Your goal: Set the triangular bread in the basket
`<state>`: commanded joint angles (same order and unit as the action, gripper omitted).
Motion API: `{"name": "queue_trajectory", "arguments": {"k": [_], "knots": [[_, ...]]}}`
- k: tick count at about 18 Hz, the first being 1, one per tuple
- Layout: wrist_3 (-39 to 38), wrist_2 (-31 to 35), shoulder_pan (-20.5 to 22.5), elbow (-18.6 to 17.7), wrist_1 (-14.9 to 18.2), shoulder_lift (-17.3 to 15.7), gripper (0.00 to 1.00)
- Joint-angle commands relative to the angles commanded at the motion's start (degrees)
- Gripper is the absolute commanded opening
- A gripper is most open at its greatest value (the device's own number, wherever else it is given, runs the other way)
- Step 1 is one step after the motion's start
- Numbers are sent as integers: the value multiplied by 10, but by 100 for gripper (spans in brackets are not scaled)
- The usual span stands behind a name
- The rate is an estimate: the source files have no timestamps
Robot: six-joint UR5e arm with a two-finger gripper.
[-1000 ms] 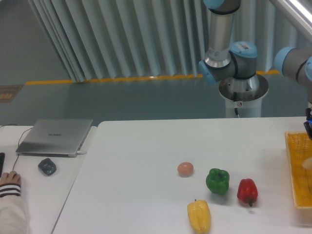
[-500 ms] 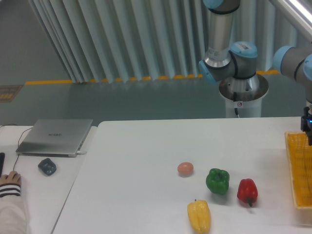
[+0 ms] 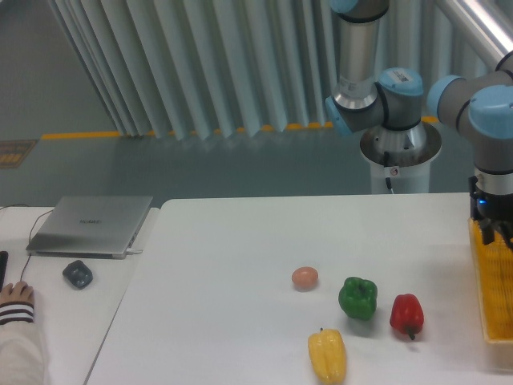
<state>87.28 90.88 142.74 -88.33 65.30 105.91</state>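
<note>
The yellow-orange woven basket (image 3: 490,309) sits at the table's right edge, cut off by the frame. My gripper (image 3: 494,234) hangs well above the basket's left part. Its dark fingers (image 3: 482,233) stand apart, with yellow mesh showing between them and nothing held. The triangular bread does not show in this view; the part of the basket inside the frame looks bare.
On the white table (image 3: 240,265) lie a pinkish-brown egg-like ball (image 3: 304,277), a green pepper (image 3: 357,297), a red pepper (image 3: 406,314) and a yellow pepper (image 3: 328,356). A laptop (image 3: 90,224), a dark mouse (image 3: 78,273) and a person's hand (image 3: 16,297) are at the left.
The arm has swung left into the frame, with the gripper now over the basket's left part. A pale shape seen in the basket a second ago is no longer visible.
</note>
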Motion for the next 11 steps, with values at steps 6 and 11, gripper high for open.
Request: {"name": "queue_trajectory", "arguments": {"k": [6,11], "knots": [[-4,6,-27,-6,-4,0,100],[-47,11,-56,-25,-1,3,100]]}}
